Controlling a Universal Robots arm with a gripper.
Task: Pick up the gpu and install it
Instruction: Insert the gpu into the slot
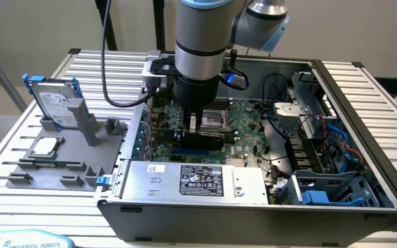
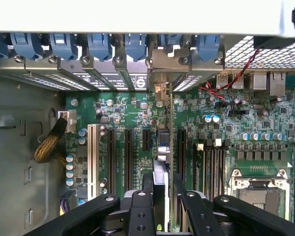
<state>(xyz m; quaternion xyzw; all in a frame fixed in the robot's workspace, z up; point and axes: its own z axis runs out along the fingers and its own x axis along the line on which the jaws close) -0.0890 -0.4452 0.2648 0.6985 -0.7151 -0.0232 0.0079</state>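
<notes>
A: Exterior view. The grey arm reaches down into the open black desktop computer case [image 1: 364,108] on the slatted aluminium tabletop [image 1: 5,155]. The thin flat black expansion card with greenish edge, the gpu [image 1: 203,139], stands on edge under the end effector [image 1: 202,121], over the green motherboard [image 1: 247,129]. The grey parts holder [image 1: 67,155] at the exterior view's left keeps the silver hard drive in a blue frame [image 1: 52,101] and the small square silver CPU chip [image 1: 45,146].

B: Grip?

A: Wrist view. The end effector [image 2: 162,196] is narrowed onto the gpu [image 2: 161,167], black fingers [image 2: 142,206] either side of its top edge. Card seen edge-on, running toward the silver rear bracket openings [image 2: 160,73], in line with the black expansion slots [image 2: 128,157].

B: Step?

A: Judgement: pickup done, insertion in hand. Cannot tell whether the card's edge is seated or just above the slot. Seating calls for a straight downward press, card upright, bracket end meeting its rear opening.
</notes>
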